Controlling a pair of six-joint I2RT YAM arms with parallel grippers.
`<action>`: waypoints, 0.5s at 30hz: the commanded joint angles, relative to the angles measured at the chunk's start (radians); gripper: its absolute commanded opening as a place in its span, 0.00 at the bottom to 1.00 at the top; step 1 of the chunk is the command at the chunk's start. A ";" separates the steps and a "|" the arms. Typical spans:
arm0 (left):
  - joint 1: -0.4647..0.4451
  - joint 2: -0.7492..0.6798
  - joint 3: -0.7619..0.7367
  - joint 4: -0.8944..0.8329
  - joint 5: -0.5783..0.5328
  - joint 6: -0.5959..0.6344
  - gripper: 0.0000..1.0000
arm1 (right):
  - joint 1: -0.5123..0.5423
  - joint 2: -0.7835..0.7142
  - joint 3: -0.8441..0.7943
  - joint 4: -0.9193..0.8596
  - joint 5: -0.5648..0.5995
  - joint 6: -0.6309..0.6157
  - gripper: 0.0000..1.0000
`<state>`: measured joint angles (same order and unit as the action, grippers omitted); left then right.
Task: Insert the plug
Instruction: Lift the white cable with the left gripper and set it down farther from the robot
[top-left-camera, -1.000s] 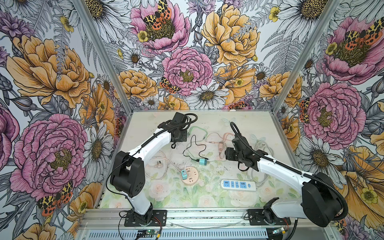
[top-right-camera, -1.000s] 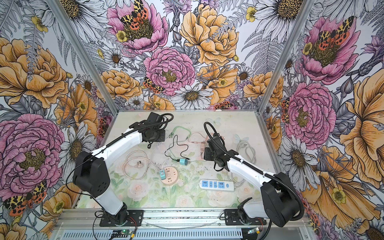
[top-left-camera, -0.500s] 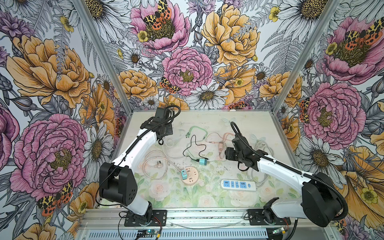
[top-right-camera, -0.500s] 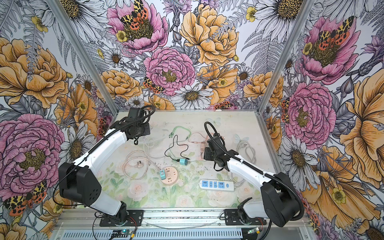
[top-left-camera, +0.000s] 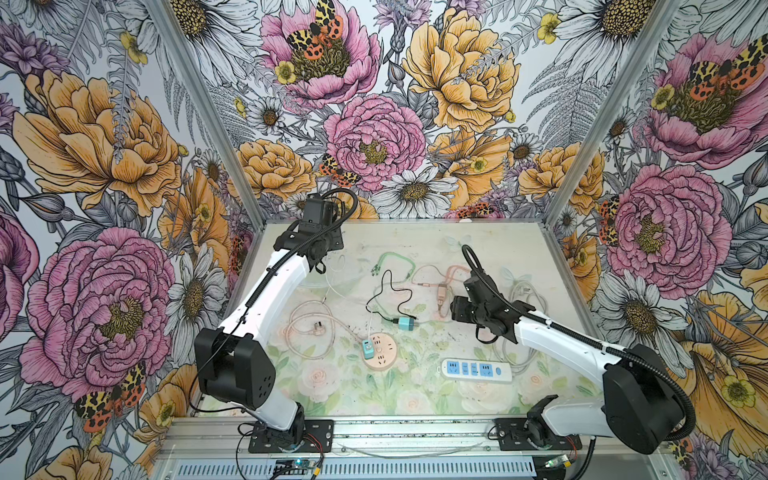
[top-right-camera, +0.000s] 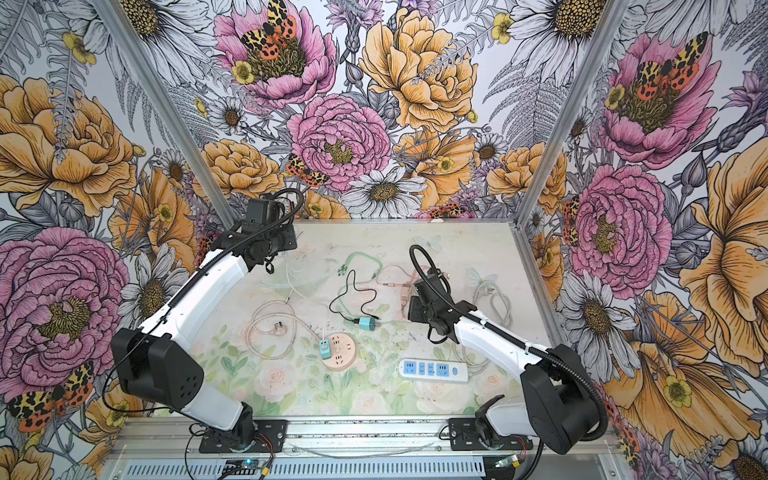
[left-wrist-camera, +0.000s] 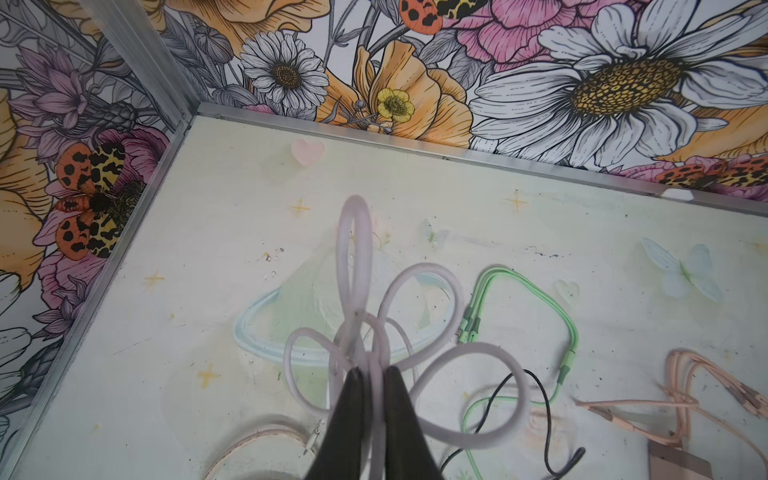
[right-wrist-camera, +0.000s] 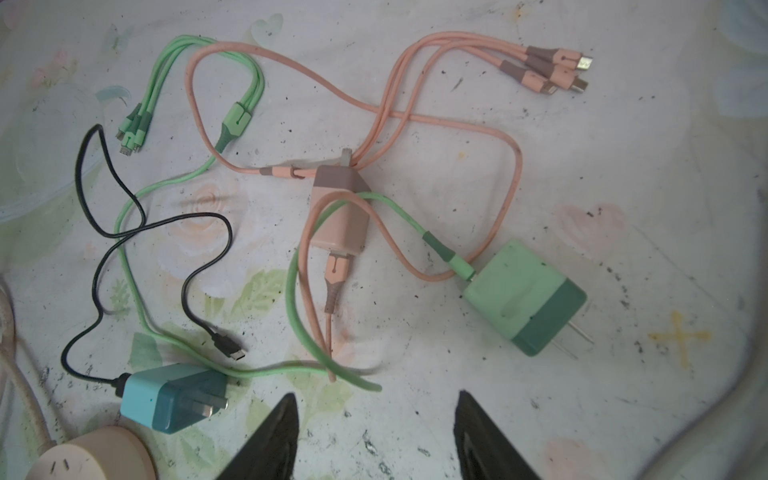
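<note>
Hovering low over table (right-wrist-camera: 644, 145), right gripper (right-wrist-camera: 376, 395) has fingers apart, nothing held. Likely plug = blue charger (right-wrist-camera: 174, 399), lying flat to the fingers' left, prongs toward them, long axis in line w/ the gap; round socket (right-wrist-camera: 91, 455) just beside it. Right arm nearer. Left gripper (left-wrist-camera: 372, 374) is raised at back corner, pinched on white cable (left-wrist-camera: 428, 271).

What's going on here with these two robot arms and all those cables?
The left end effector is shut on loops of white cable, lifted near the back corner of the table. The right end effector hovers open over a green charger, a pink charger and a blue charger lying loose. One small teal plug sits in the round socket; the long power strip has none.
</note>
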<state>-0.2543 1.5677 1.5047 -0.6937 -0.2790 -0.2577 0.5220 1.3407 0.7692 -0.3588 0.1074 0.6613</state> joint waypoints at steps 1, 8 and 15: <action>0.014 0.032 -0.022 0.083 -0.038 0.031 0.11 | -0.007 -0.009 -0.004 0.010 0.009 0.013 0.61; 0.029 0.087 0.021 0.151 -0.029 0.080 0.11 | -0.008 -0.016 -0.020 0.013 0.022 0.023 0.61; 0.007 0.174 0.009 0.161 -0.024 0.154 0.12 | -0.005 0.017 -0.034 0.030 0.002 0.041 0.60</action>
<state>-0.2390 1.7111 1.5055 -0.5720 -0.2962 -0.1497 0.5220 1.3445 0.7433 -0.3538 0.1074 0.6834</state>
